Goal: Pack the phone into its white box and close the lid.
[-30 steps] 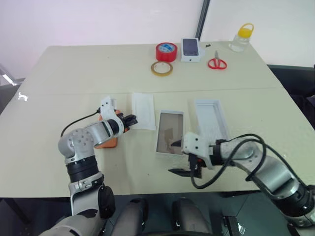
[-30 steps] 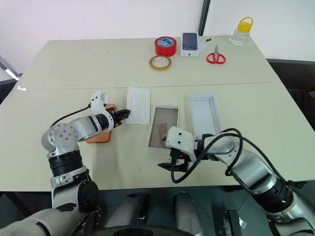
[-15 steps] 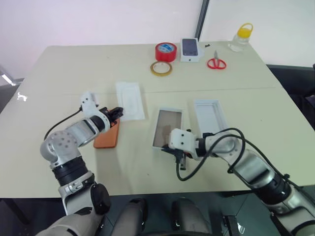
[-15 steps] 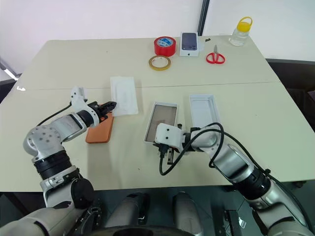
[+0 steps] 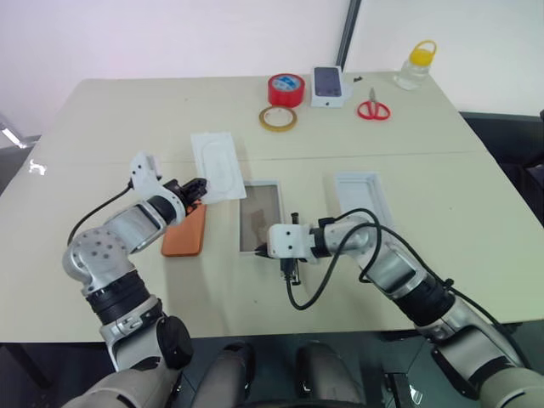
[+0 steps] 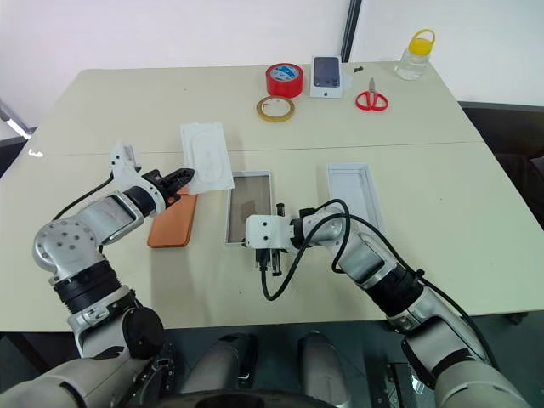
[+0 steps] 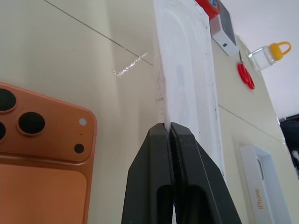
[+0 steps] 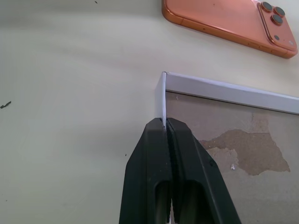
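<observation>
The right pincer point(image 8: 164, 122) is clamped on the near rim of the white box point(image 5: 260, 214), at the corner facing the phone point(image 5: 185, 231). The left pincer point(image 7: 167, 127) is pinched on the edge of a flat white card point(image 5: 217, 165), which sits just past the phone's far end.

The box lies open between the phone on its left and the lid point(image 5: 364, 200) on its right, its brownish inner face up. Its long axis runs away from the robot, roughly parallel to the phone and the lid. The phone lies flat, back up, camera cluster at the far end, close beside the box but apart from it. The lid rests hollow side up, well apart from the box, with the right arm's cable looping in front of it.

At the table's point(image 5: 119, 119) far edge stand a red tape roll point(image 5: 287, 88), a tan tape ring point(image 5: 279, 118), a small white box point(image 5: 329, 86), red scissors point(image 5: 374, 109) and a yellow-capped bottle point(image 5: 416, 65). The near strip of table is bare.
</observation>
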Controlling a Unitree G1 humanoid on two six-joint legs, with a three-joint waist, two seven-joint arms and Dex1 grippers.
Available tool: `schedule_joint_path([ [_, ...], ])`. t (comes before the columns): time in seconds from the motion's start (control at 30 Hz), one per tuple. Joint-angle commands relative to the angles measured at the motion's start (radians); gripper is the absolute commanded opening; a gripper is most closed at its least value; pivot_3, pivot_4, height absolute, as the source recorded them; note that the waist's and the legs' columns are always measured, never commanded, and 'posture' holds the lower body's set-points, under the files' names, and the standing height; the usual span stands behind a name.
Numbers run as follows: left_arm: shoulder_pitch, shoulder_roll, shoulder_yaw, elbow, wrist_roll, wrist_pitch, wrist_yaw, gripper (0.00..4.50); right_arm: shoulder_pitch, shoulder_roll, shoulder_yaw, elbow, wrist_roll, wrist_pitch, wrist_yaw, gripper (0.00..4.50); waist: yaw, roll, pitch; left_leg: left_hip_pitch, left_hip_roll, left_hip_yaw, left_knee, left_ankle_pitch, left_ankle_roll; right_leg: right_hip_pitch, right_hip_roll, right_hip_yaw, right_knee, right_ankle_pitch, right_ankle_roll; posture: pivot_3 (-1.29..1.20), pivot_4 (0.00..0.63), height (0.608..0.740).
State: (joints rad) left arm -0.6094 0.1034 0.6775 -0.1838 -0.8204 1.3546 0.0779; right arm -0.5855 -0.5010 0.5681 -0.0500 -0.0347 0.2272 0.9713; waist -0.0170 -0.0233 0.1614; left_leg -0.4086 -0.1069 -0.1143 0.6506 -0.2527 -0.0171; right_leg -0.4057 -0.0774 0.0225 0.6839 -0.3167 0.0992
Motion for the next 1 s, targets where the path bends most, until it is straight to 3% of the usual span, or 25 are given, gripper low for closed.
schedule_joint_path([
  [0.03, -0.002, -0.011, -0.010, -0.045, -0.040, 0.022, 0.016, 0.00, -0.008, 0.015, -0.088, -0.046, 0.066, 0.069, 0.012, 1.38, 0.001, 0.000, 0.000, 0.000, 0.000, 0.000, 0.000, 0.000, 0.000, 0.000, 0.000, 0.000, 0.000, 0.000, 0.000, 0.00, 0.150, 0.740],
  [0.2, 0.013, -0.046, -0.037, -0.092, -0.068, 0.096, 0.038, 0.00, 0.024, -0.017, -0.224, -0.163, 0.163, 0.196, 0.013, 3.94, 0.004, 0.000, 0.000, 0.000, 0.000, 0.000, 0.000, 0.000, 0.000, 0.000, 0.000, 0.000, 0.000, 0.000, 0.000, 0.00, 0.150, 0.740],
  [0.37, 0.029, -0.119, -0.053, -0.162, -0.070, 0.200, 0.076, 0.00, 0.063, -0.082, -0.310, -0.186, 0.180, 0.243, -0.006, 3.94, 0.005, 0.000, 0.000, 0.000, 0.000, 0.000, 0.000, 0.000, 0.000, 0.000, 0.000, 0.000, -0.001, 0.000, 0.000, 0.00, 0.150, 0.740],
  [0.6, 0.090, -0.199, -0.081, -0.256, -0.042, 0.260, 0.118, 0.00, 0.071, -0.108, -0.336, -0.140, 0.157, 0.213, -0.035, 3.94, 0.001, 0.000, 0.000, 0.000, 0.000, 0.000, -0.001, 0.000, 0.000, 0.000, 0.000, 0.001, 0.000, 0.000, 0.000, 0.00, 0.150, 0.740],
  [0.93, 0.154, -0.212, -0.117, -0.302, -0.069, 0.260, 0.144, 0.00, 0.045, -0.090, -0.315, -0.095, 0.148, 0.171, -0.041, 3.94, 0.004, 0.000, 0.000, 0.000, 0.000, 0.000, -0.001, 0.000, 0.000, 0.000, 0.000, 0.001, 0.000, 0.000, 0.000, 0.00, 0.150, 0.740],
  [1.0, 0.160, -0.215, -0.122, -0.306, -0.074, 0.260, 0.143, 0.62, 0.040, -0.086, -0.311, -0.087, 0.144, 0.165, -0.042, 4.01, 0.005, 0.000, 0.000, 0.000, 0.000, 0.000, -0.001, 0.000, 0.000, 0.000, 0.000, 0.001, 0.000, 0.000, 0.000, 0.00, 0.150, 0.740],
])
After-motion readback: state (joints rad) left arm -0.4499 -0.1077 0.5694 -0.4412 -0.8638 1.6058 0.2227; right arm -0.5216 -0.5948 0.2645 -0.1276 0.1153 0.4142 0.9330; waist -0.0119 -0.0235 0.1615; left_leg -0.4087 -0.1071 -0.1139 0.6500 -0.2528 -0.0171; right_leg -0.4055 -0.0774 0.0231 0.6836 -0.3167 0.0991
